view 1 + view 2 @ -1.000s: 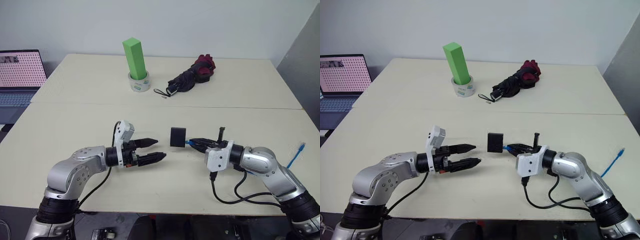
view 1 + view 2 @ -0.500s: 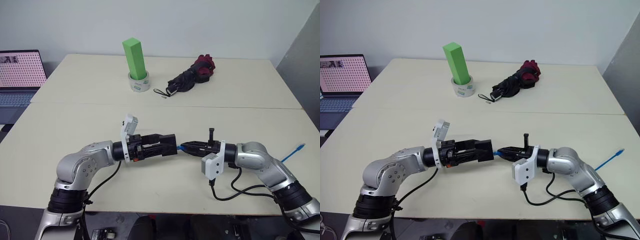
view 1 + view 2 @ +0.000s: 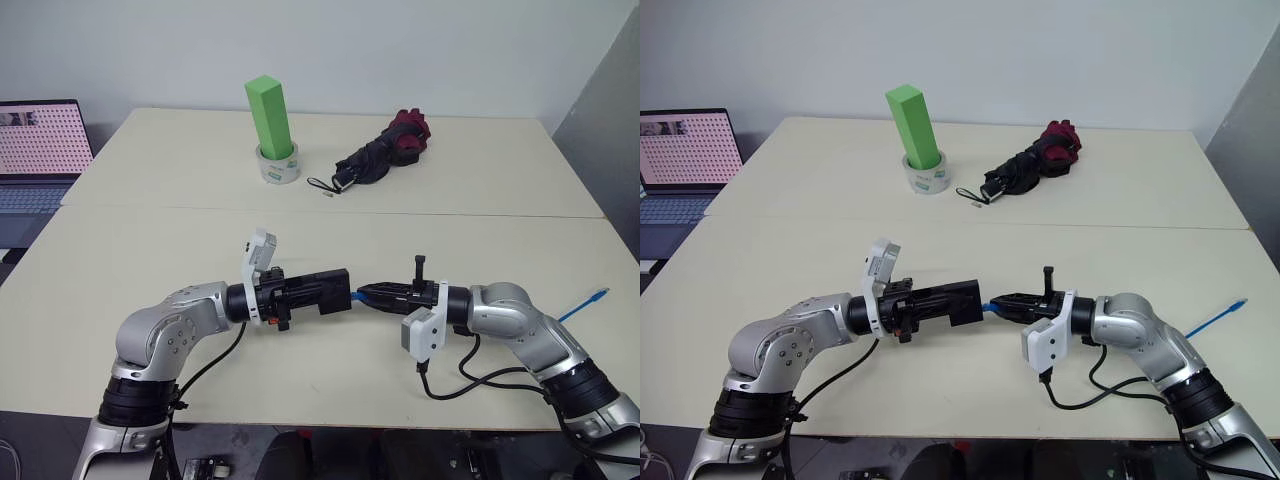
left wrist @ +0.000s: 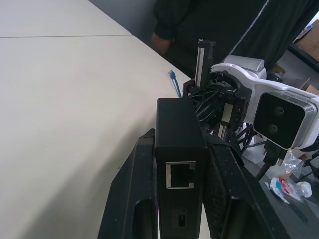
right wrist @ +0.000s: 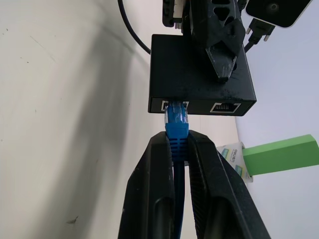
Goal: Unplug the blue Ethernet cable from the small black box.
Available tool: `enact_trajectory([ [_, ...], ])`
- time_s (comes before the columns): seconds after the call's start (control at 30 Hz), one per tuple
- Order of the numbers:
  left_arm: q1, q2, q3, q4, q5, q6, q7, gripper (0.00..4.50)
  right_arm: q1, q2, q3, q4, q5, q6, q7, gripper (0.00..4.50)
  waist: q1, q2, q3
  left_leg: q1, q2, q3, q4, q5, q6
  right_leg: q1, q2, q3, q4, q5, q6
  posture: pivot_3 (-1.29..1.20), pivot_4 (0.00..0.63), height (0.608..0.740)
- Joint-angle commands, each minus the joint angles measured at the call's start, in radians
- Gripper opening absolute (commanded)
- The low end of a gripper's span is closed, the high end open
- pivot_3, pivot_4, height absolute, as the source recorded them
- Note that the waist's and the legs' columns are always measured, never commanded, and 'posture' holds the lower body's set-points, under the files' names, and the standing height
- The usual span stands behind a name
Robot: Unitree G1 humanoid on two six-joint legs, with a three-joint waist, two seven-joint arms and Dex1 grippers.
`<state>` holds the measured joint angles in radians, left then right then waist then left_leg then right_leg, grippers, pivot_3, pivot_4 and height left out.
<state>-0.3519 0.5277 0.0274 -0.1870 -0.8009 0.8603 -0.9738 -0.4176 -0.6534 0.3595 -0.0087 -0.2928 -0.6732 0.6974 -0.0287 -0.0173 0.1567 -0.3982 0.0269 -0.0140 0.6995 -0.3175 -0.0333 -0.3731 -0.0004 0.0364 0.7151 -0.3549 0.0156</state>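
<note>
The small black box (image 3: 331,288) hangs above the table between my two arms. My left gripper (image 3: 322,291) is shut on it, one finger (image 4: 141,169) pressed to each side, with an empty port facing the left wrist camera. The blue Ethernet cable's plug (image 5: 175,116) sits in a port on the box's opposite edge. My right gripper (image 5: 177,135) is shut on the cable just behind that plug. The cable's other end (image 3: 599,295) lies at the table's right edge.
A green block (image 3: 269,115) stands in a roll of tape (image 3: 279,167) at the back of the table. A black-and-red folded umbrella (image 3: 383,150) lies to its right. A laptop (image 3: 37,150) sits at the far left.
My left gripper, open and short of the box a second ago, has moved right around the box and shut on it. The right gripper still holds the cable and has rolled a little.
</note>
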Motion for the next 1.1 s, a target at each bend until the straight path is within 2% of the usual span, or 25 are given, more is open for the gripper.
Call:
enact_trajectory([
  [0.03,-0.007,0.007,-0.008,-0.008,0.009,-0.030,-0.023,0.78,-0.030,0.000,0.001,-0.007,0.007,-0.019,0.014,0.48,0.000,0.000,0.000,0.000,0.000,0.000,0.000,0.000,0.000,0.000,0.000,0.000,0.000,0.000,0.000,0.00,0.150,0.740],
  [0.07,-0.008,0.008,-0.010,-0.008,0.012,-0.034,-0.027,0.78,-0.032,-0.003,0.000,-0.006,0.012,-0.014,0.021,0.83,0.000,0.000,0.000,0.000,0.000,0.000,0.000,0.000,0.000,0.000,0.000,0.000,0.000,0.000,0.000,0.00,0.150,0.740],
  [0.1,-0.009,0.007,-0.011,-0.005,0.016,-0.037,-0.030,0.78,-0.034,-0.008,-0.001,-0.006,0.019,-0.008,0.029,0.97,0.000,0.000,0.000,0.000,0.000,0.000,0.000,0.000,0.000,0.000,0.000,0.000,0.000,0.000,0.000,0.00,0.150,0.740],
  [0.23,-0.017,0.017,-0.027,0.002,0.034,-0.056,-0.063,0.78,-0.026,-0.047,-0.016,-0.042,0.069,0.070,0.099,1.99,0.001,0.000,0.000,0.000,0.000,0.000,0.000,0.000,0.000,0.000,0.000,0.000,0.000,0.000,0.000,0.00,0.150,0.740],
  [0.37,-0.030,0.039,-0.053,0.017,0.066,-0.087,-0.109,0.78,0.035,-0.101,-0.044,-0.171,0.257,0.314,0.222,2.95,0.001,0.000,0.000,0.000,0.000,0.000,0.000,0.000,0.000,0.000,0.000,0.000,0.000,0.000,0.000,0.00,0.150,0.740],
  [0.47,-0.051,0.048,-0.075,0.039,0.095,-0.121,-0.147,0.78,0.090,-0.140,-0.089,-0.339,0.473,0.604,0.278,3.00,0.002,0.000,0.000,0.000,0.000,0.000,0.000,0.000,0.000,0.000,0.000,0.000,0.000,0.000,0.000,0.00,0.150,0.740],
  [0.57,-0.072,0.050,-0.089,0.048,0.104,-0.140,-0.184,0.78,0.107,-0.132,-0.133,-0.460,0.703,0.921,0.252,3.00,0.002,0.000,0.000,-0.001,0.000,-0.001,0.000,0.000,0.000,0.000,0.000,-0.001,0.000,0.000,0.000,0.00,0.150,0.740],
  [0.67,-0.088,0.049,-0.098,0.046,0.107,-0.149,-0.207,0.78,0.094,-0.093,-0.158,-0.502,0.849,1.137,0.202,3.00,0.002,0.000,0.000,-0.001,0.000,-0.001,0.000,0.000,0.000,0.001,0.000,-0.001,0.000,0.000,0.000,0.00,0.150,0.740],
  [0.83,-0.102,0.048,-0.100,0.035,0.101,-0.143,-0.221,0.78,0.064,-0.028,-0.162,-0.477,0.940,1.328,0.157,3.00,0.001,0.000,0.000,-0.001,0.000,-0.001,0.000,0.000,0.000,0.000,0.000,-0.001,-0.001,0.000,0.000,0.00,0.150,0.740],
  [1.1,-0.099,0.054,-0.098,0.015,0.101,-0.136,-0.224,0.78,0.028,0.017,-0.181,-0.449,0.992,1.447,0.156,3.00,0.001,0.000,0.000,-0.001,0.000,-0.001,0.000,0.000,0.000,0.000,0.000,-0.001,-0.001,0.000,0.000,0.00,0.150,0.740],
])
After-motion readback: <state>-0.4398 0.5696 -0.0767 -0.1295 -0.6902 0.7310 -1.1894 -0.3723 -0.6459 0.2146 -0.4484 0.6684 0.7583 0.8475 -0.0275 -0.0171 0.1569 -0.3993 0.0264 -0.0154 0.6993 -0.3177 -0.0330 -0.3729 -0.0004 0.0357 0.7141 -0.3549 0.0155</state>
